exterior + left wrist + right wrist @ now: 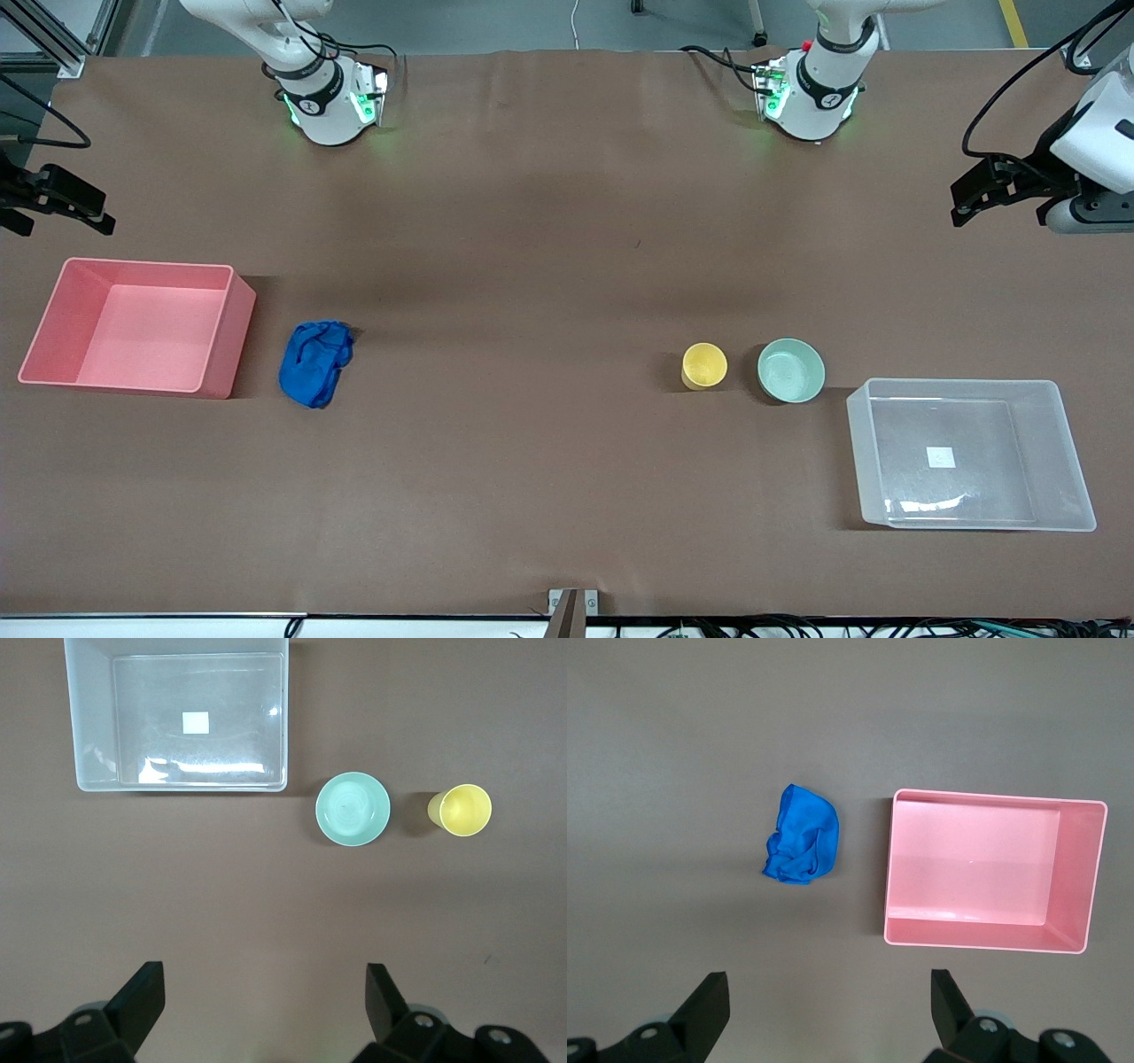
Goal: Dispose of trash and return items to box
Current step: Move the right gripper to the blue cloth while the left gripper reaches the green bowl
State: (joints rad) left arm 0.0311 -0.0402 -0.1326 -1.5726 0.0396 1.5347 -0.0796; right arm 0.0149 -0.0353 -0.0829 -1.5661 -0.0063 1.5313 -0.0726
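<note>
The blue wad of trash lies on the table beside the pink bin; the right wrist view shows the wad and the bin. The yellow cup and the mint-green bowl stand side by side next to the clear tub, which is empty. The left wrist view shows the cup, the bowl and the tub. My left gripper is open and empty, high over the left arm's end of the table. My right gripper is open and empty, high over the right arm's end.
The pink bin is empty. Brown table surface spreads wide between the wad and the cup. Both arm bases stand along the table's edge farthest from the front camera.
</note>
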